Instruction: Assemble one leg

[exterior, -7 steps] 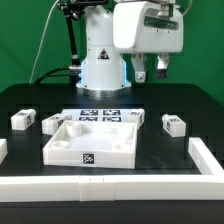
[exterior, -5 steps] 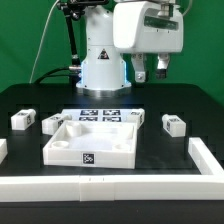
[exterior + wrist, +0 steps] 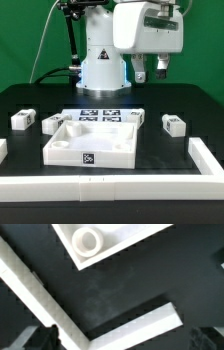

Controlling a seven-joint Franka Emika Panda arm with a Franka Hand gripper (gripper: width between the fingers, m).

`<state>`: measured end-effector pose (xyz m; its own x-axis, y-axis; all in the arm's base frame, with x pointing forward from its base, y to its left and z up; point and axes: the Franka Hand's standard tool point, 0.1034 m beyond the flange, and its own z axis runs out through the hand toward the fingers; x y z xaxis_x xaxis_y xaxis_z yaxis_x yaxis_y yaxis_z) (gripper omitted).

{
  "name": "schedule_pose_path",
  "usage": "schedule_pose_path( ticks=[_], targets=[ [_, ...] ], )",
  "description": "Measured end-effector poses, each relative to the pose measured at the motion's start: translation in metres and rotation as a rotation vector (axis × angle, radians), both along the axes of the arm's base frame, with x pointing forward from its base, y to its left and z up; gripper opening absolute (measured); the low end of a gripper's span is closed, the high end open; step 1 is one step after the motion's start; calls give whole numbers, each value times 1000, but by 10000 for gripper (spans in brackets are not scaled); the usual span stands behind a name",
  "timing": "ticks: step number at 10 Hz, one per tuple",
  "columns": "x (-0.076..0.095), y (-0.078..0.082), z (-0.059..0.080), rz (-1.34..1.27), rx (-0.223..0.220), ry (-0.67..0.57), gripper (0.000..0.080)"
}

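Small white legs with tags lie on the black table: two at the exterior view's left [image 3: 22, 120] [image 3: 52, 123], one at its right [image 3: 173, 124], and another behind the tray [image 3: 137, 118]. The large white tray-like part [image 3: 110, 150] sits in the middle; its corner with a round socket [image 3: 87, 242] shows in the wrist view. My gripper [image 3: 150, 70] hangs high above the table in front of the right-hand leg, open and empty. In the wrist view the gripper [image 3: 120, 343] shows only dark fingertips [image 3: 36, 336] far apart. No leg shows in the wrist view.
The marker board [image 3: 100, 113] lies behind the tray. A low white wall [image 3: 110, 186] runs along the table's front and up its right side [image 3: 205, 155]; its corner [image 3: 95, 333] shows in the wrist view. The robot base [image 3: 100, 65] stands at the back.
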<state>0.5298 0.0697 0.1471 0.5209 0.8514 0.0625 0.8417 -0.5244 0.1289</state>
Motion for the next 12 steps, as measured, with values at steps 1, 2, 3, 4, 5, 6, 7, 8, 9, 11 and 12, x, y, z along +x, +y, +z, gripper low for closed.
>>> schedule_pose_path(
  ticks=[1, 2, 3, 4, 5, 6, 7, 8, 9, 11, 12],
  targets=[
    [-8, -5, -2, 102, -15, 4, 650],
    [-17, -15, -6, 198, -31, 22, 650],
    [-24, -26, -11, 332, -49, 52, 650],
    [-29, -35, -19, 408, -53, 79, 650],
    [-33, -40, -31, 408, -51, 100, 650],
    [-39, -48, -41, 390, -46, 87, 650],
    [-40, -48, -40, 388, -46, 95, 650],
    [-39, -47, -40, 388, -46, 94, 650],
    [-39, -48, -41, 387, -46, 96, 650],
    [-46, -45, -52, 320, -34, 117, 650],
    [-52, -50, -63, 360, -30, 106, 650]
  ],
)
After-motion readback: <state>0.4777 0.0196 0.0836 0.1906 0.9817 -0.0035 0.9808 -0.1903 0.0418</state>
